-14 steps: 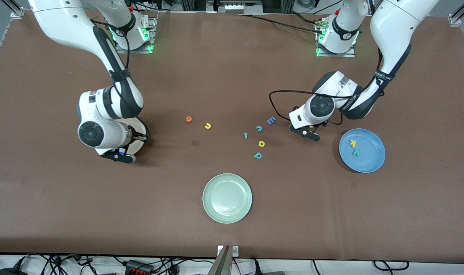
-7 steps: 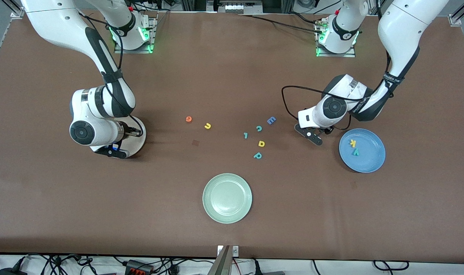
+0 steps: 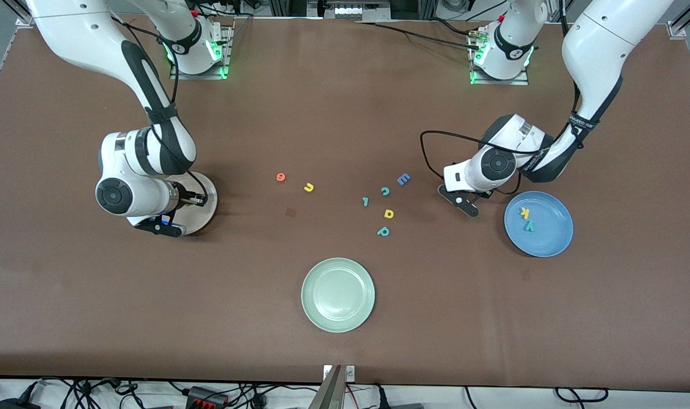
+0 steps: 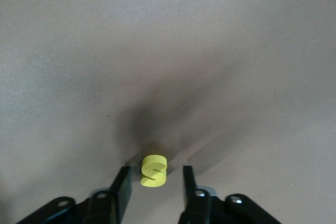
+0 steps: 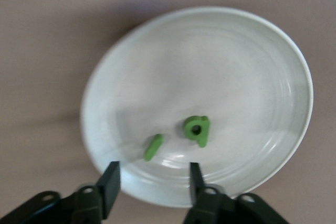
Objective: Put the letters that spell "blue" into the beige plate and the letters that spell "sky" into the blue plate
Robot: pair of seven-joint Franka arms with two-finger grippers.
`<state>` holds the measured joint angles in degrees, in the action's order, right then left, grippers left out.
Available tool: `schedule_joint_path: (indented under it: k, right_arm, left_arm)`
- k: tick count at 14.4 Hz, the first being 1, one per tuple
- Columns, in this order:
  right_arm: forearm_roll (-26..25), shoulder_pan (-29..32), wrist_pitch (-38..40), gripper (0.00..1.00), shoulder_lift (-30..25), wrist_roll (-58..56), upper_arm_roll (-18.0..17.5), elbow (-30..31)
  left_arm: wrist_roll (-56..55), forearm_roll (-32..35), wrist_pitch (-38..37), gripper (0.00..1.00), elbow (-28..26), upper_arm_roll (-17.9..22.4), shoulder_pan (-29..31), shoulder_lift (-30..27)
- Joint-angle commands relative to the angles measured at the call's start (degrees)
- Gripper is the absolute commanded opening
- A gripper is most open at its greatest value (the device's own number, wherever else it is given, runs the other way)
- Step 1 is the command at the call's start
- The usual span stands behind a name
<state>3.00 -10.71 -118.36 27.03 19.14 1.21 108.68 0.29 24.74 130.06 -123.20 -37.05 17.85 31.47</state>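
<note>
The yellow "s" (image 4: 154,170) rests on the brown table between the fingers of my left gripper (image 4: 156,172), with a gap on each side. That left gripper (image 3: 476,199) is low beside the blue plate (image 3: 555,238), which holds the yellow "k" (image 3: 525,213) and teal "y" (image 3: 529,226). My right gripper (image 5: 152,179) hangs open and empty over the rim of the beige plate (image 5: 252,66), where the green "b" (image 5: 198,129) and green "l" (image 5: 153,147) lie. Between the two plates, on the table, are the orange "e" (image 3: 280,177) and yellow "u" (image 3: 308,187).
A pale green plate (image 3: 338,294) sits nearer the front camera, mid-table. Loose letters cluster near the left gripper: blue "m" (image 3: 403,179), teal "c" (image 3: 385,191), small teal "l" (image 3: 366,201), yellow "a" (image 3: 388,213), teal "p" (image 3: 383,231).
The left hand has shifted a little toward the blue plate and its jaws have narrowed around the "s". The right hand has drifted toward its end of the table and its jaws have parted.
</note>
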Motion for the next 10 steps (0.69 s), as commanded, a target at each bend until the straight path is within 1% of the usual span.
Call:
schedule_joint_path:
  k: [1,4,5,7,8,10]
  right_arm:
    - [0.60,-2.72,0.77,1.00,-3.74,0.64,-2.87,0.74]
    - [0.60,-7.65,-1.08,1.00,-3.57,0.37,-3.49,1.27]
    - [0.69,-10.27,-1.69,1.00,-3.48,0.63,-3.50,1.27]
    - [1.31,-13.45,-3.79,1.00,-3.13,4.83,-3.41,1.88]
    - [1.31,-14.94,-6.68,1.00,-2.95,6.51,-3.49,3.11]
    - [1.40,-17.49,-12.57,1.00,-2.69,7.75,-3.50,5.65]
  left_arm:
    - [0.32,1.19,0.80,0.30,-0.20,-0.22,0.16,0.43]
    - [0.06,2.50,0.98,0.30,-0.03,-0.13,0.07,1.22]
    - [-0.03,3.12,0.98,0.30,0.06,-0.13,0.25,1.92]
    - [-0.29,3.30,0.98,0.30,0.24,0.05,0.25,3.32]
    - [-0.38,3.48,0.98,0.30,0.67,0.31,0.16,3.68]
    - [-0.38,4.18,0.63,0.08,0.94,0.31,0.34,3.25]
